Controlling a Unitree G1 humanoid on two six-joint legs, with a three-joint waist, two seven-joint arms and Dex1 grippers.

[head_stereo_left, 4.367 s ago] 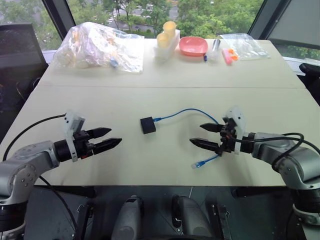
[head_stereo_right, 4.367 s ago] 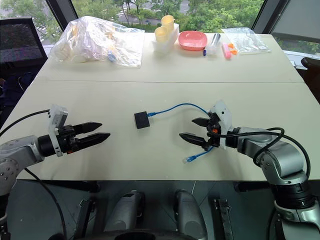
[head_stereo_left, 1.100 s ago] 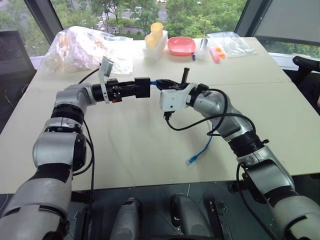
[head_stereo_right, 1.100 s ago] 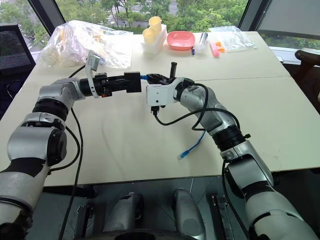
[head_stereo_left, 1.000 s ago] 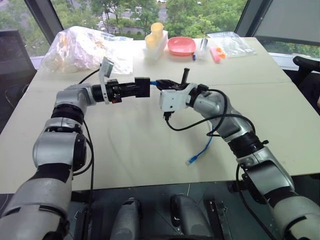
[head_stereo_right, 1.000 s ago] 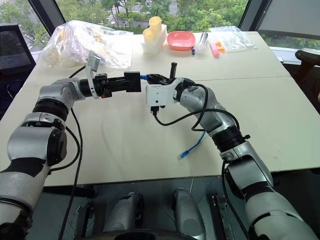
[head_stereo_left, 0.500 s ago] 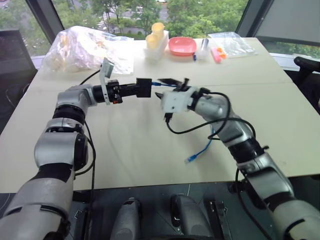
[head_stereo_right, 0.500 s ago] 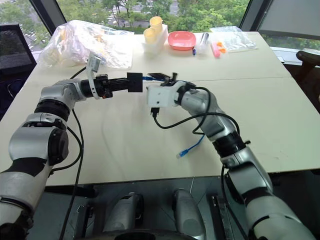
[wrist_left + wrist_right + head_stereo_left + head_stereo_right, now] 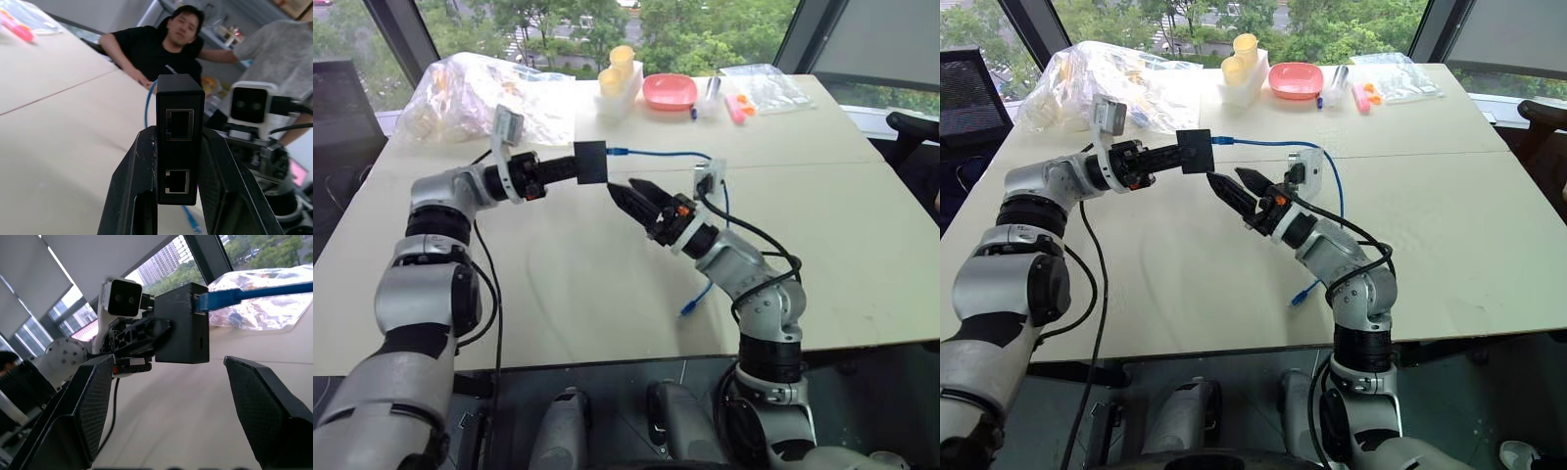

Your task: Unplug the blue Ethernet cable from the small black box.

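Note:
My left gripper (image 9: 578, 168) is shut on the small black box (image 9: 590, 163) and holds it in the air above the table's middle. In the left wrist view the box (image 9: 178, 98) stands between the two fingers (image 9: 139, 186) with two ports facing the camera. The blue Ethernet cable (image 9: 666, 154) is plugged into the box's far side, arcs to the right, and drops to its loose plug (image 9: 688, 309) on the table. My right gripper (image 9: 622, 186) is open just below and right of the box, pointing at it. From the right wrist, box (image 9: 183, 325) and plugged cable (image 9: 244, 296) sit beyond the spread fingers (image 9: 93, 406).
At the table's far edge lie a crumpled clear plastic bag (image 9: 480, 88), yellow cups (image 9: 619, 67), a pink bowl (image 9: 669, 90) and a clear bag of small items (image 9: 759, 86). Two people (image 9: 171, 44) show beyond the table in the left wrist view.
My right gripper has let go at the plug, opened, rolled over and drawn back below the box. The left gripper has lifted the box slightly. The cable stays plugged in.

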